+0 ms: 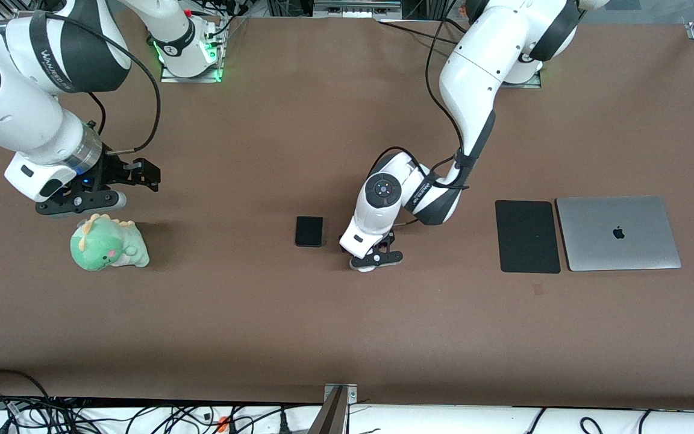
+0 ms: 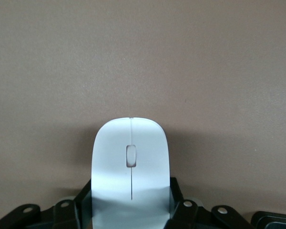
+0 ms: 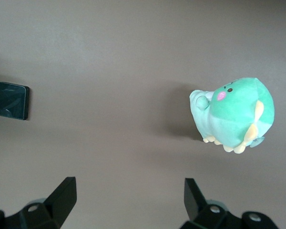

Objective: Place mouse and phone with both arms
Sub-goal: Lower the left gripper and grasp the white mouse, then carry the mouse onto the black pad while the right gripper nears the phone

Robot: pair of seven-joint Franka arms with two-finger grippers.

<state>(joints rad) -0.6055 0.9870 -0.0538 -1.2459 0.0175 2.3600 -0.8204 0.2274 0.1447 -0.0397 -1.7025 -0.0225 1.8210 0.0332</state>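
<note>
The white mouse (image 2: 131,157) lies on the brown table, and my left gripper (image 2: 131,202) is shut on it, one black finger (image 2: 177,195) pressed against each side. From the front, my left gripper (image 1: 376,256) is down at the table's middle and hides all but a white sliver of the mouse (image 1: 364,269). The black phone (image 1: 309,231) lies flat beside it, toward the right arm's end, and also shows in the right wrist view as the phone (image 3: 11,100). My right gripper (image 1: 147,172) hangs open and holds nothing, over bare table next to a plush toy; its fingers (image 3: 64,193) stand wide apart.
A green plush dinosaur (image 1: 109,244) sits near the right arm's end, and the same plush dinosaur (image 3: 233,114) shows in the right wrist view. A matte black mouse pad (image 1: 526,236) and a closed silver laptop (image 1: 618,232) lie side by side toward the left arm's end.
</note>
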